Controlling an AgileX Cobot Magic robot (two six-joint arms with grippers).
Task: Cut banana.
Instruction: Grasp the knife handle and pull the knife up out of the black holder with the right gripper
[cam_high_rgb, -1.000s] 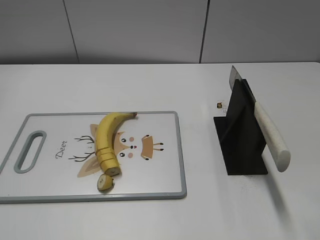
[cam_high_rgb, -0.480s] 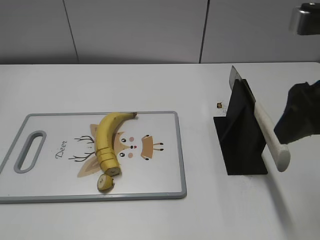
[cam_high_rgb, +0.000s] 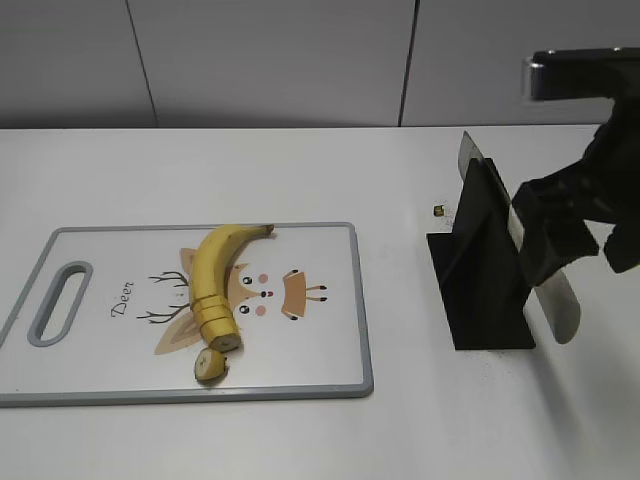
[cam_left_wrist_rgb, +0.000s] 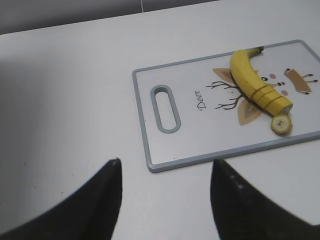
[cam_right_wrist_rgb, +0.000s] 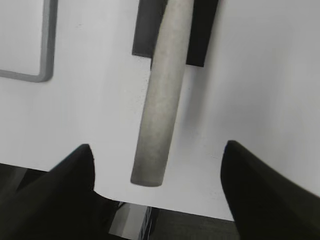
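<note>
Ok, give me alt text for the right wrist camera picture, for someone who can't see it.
A pale knife handle juts toward the camera from a black knife stand, centred between the open fingers of the right claw, which do not touch it. Everything sits on a white table, with a grey corner of the cutting board at upper left.

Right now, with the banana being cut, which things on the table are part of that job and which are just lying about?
Part of the job:
banana, some slices already cut
cutting board
knife in its black stand
right hand, open around the knife handle

Lying about:
small dark bit on the table behind the stand
</note>
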